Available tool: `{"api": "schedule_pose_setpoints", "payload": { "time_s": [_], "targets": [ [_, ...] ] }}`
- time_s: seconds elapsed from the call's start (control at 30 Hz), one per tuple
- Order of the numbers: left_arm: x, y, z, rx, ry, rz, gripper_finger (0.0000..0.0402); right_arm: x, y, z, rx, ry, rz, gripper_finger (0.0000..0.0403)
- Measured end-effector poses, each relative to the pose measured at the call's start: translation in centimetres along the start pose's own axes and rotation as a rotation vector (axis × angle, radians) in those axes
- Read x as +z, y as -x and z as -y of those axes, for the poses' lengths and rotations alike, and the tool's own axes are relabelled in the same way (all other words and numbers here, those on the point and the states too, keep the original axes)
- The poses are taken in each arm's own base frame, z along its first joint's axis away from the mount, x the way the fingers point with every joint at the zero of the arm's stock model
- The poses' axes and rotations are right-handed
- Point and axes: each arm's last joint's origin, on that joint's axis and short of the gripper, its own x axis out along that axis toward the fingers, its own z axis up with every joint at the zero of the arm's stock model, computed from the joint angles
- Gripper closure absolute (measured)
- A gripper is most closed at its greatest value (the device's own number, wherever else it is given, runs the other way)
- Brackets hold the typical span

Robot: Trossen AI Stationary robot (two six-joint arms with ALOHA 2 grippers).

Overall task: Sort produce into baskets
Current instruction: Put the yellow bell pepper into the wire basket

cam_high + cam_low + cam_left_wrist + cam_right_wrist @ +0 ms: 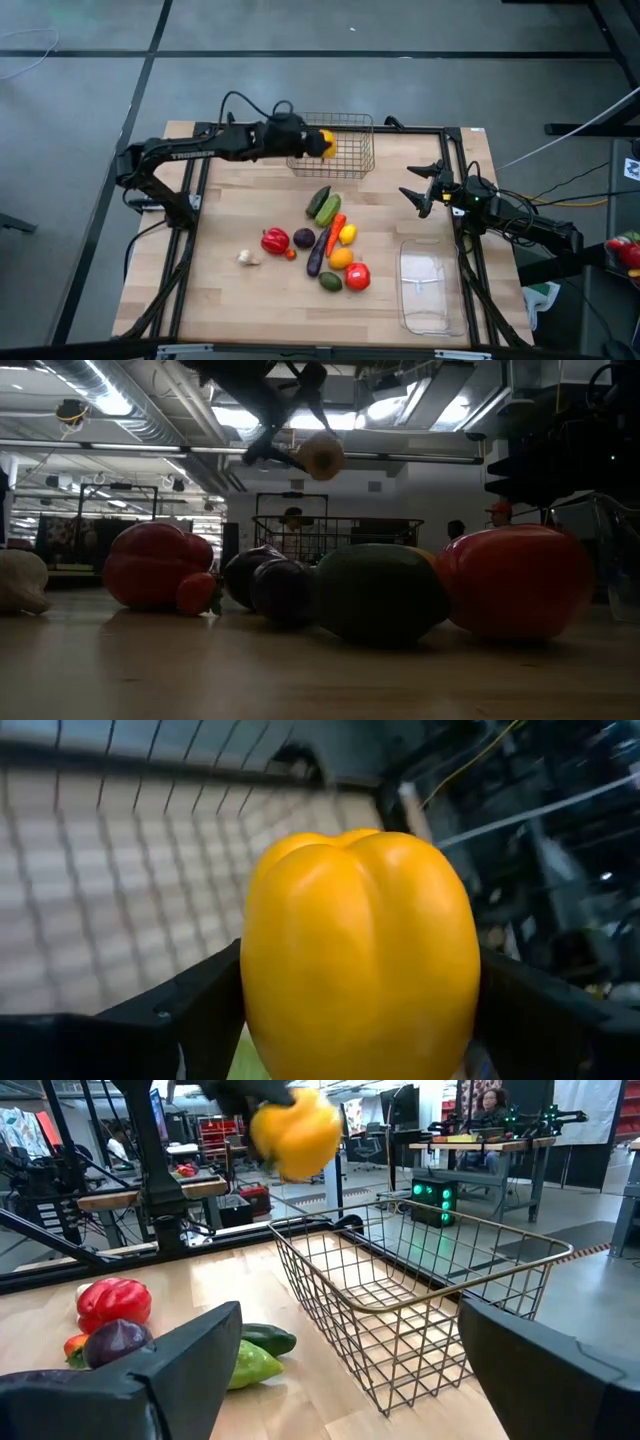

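My left gripper [318,143] is shut on a yellow bell pepper [360,955] and holds it high over the wire-mesh basket [335,145] at the table's far side; it also shows in the right wrist view [293,1132] and the low view [320,455]. My right gripper [425,188] is open and empty, right of the basket. The other produce [320,240] lies in a cluster on the wooden table: red pepper [275,241], purple ones, green ones, tomato [357,276], pale garlic [248,258]. The clear plastic tray [425,285] rests at the near right. My left gripper pinches the yellow pepper's two opposite sides [262,990] between its two fingers [200,1005]. The arm reaches from the table's left. The pepper is lifted clear, above the basket's open top.
A black frame rail [455,200] runs along the table's right side by my right arm. Bare wood lies between the produce cluster and the tray. People and benches show in the room beyond the table.
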Motion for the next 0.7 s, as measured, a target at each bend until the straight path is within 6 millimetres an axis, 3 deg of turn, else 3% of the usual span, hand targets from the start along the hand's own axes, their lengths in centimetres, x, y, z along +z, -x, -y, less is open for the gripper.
{"api": "schedule_pose_setpoints", "payload": {
  "time_s": [0.27,0.47,0.7],
  "targets": [
    [3.5,-1.7,0.8,-0.055,-0.046,0.056,0.0078,0.0,0.0,0.0,0.000,0.000,-0.001,0.0033],
    [6.1,-3.5,1.2,0.042,-0.128,-0.003,0.0078,0.0,0.0,0.0,0.000,0.000,0.000,0.0033],
    [8.0,-6.7,-0.6,0.186,-0.160,-0.099,0.0078,0.0,0.0,0.0,0.000,0.000,-0.001,0.0033]
  ]
}}
